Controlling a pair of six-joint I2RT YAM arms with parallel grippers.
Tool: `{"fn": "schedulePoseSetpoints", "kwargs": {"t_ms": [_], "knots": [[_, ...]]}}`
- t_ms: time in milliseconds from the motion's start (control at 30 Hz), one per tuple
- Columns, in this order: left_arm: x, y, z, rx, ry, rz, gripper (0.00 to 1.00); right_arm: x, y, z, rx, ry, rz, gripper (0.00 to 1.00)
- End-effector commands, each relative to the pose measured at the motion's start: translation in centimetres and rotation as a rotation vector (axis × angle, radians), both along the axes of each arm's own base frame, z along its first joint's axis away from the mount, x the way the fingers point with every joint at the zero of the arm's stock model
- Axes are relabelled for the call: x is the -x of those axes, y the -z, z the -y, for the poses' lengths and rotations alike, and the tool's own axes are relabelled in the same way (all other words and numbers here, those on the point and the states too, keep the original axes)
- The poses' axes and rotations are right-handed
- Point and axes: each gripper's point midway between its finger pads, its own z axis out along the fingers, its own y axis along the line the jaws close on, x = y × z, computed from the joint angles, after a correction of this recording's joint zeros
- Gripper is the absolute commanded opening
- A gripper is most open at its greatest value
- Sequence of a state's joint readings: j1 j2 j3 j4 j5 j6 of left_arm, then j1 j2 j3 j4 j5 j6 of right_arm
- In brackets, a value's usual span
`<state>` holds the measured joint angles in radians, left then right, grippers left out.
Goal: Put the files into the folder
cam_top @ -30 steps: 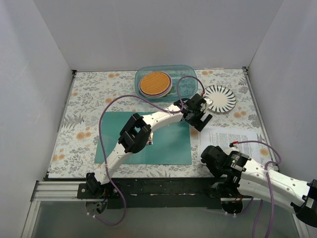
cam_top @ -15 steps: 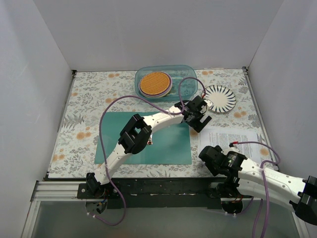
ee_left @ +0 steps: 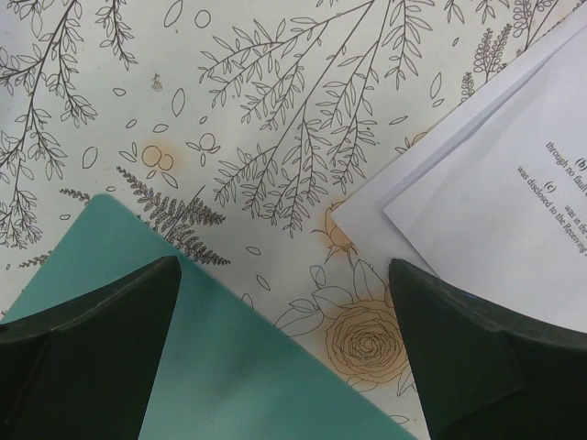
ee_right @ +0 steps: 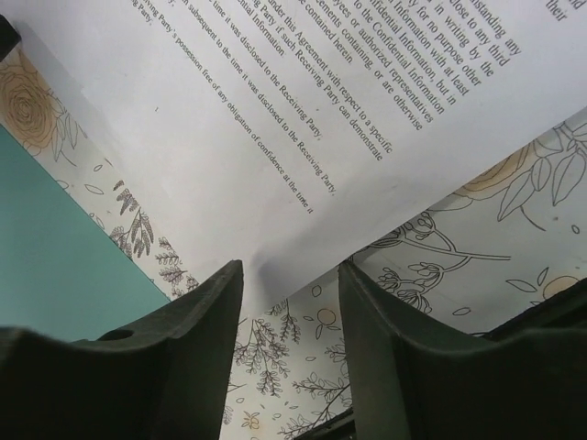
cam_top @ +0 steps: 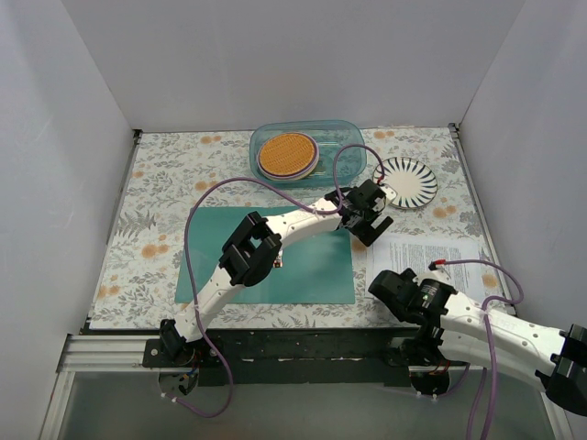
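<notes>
The teal folder [cam_top: 275, 266] lies flat and closed on the flowered table, with its corner [ee_left: 229, 367] below my left gripper. The files [cam_top: 440, 261], white sheets of black text, lie right of the folder. My left gripper [cam_top: 371, 215] hangs over the gap between the folder's far right corner and the files. It stands wide open [ee_left: 282, 266] with nothing in it. My right gripper [cam_top: 385, 286] sits low at the files' near left corner. Its jaws stand open [ee_right: 289, 270], part narrowed, either side of the paper's corner [ee_right: 321, 119]. The folder's edge [ee_right: 55, 257] shows to their left.
A clear blue-tinted container [cam_top: 344, 160] with a round orange disc [cam_top: 287, 154] in it stands at the back. A striped plate [cam_top: 407, 177] lies at the back right. White walls close in three sides. The table's front rail [cam_top: 275, 344] runs by the arm bases.
My right gripper has shifted slightly at the files' near left corner and its jaws have narrowed. The left gripper has shifted slightly right and stays wide open.
</notes>
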<state>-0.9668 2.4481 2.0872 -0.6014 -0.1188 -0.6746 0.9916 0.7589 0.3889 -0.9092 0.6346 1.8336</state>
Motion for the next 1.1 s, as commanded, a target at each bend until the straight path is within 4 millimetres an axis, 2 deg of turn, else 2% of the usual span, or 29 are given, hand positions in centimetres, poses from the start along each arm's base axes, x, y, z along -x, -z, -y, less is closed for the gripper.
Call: {"fn": "schedulePoseSetpoints", "kwargs": {"t_ms": [0, 333, 400, 500, 667, 700, 800, 933, 1067], "knots": [[1.2, 3.8, -4.3, -0.198, -0.002, -0.037, 0.98, -1.0, -1.7, 0.5, 0.024, 0.012, 0.065, 0.48], [1.9, 4.5, -4.8, -0.215, 0.009, -0.058, 0.98, -1.2, -1.9, 0.5, 0.002, 0.013, 0.092, 0.31], [1.9, 4.5, -4.9, -0.216, 0.010, -0.058, 0.98, -1.2, -1.9, 0.6, 0.008, 0.012, 0.092, 0.31], [1.7, 4.2, -4.7, -0.214, 0.006, -0.050, 0.98, -1.0, -1.9, 0.0, -0.009, -0.006, 0.077, 0.41], [0.0, 0.7, -4.2, -0.152, -0.055, 0.000, 0.98, -0.3, -2.0, 0.1, 0.002, -0.009, 0.031, 0.56], [-0.3, -1.0, -3.8, -0.117, -0.061, 0.015, 0.98, 0.1, -1.7, 0.8, 0.027, -0.001, 0.008, 0.57], [-1.2, -3.6, -3.0, -0.047, -0.080, 0.047, 0.98, 0.7, -1.5, 1.4, 0.030, 0.030, -0.017, 0.59], [-1.7, -5.0, -0.9, 0.026, -0.079, 0.039, 0.98, 0.7, -1.5, 1.4, 0.006, 0.043, -0.002, 0.59], [-2.0, -5.2, 0.1, 0.059, -0.085, 0.029, 0.98, 0.5, -1.6, 1.3, 0.007, 0.041, 0.007, 0.59]]}}
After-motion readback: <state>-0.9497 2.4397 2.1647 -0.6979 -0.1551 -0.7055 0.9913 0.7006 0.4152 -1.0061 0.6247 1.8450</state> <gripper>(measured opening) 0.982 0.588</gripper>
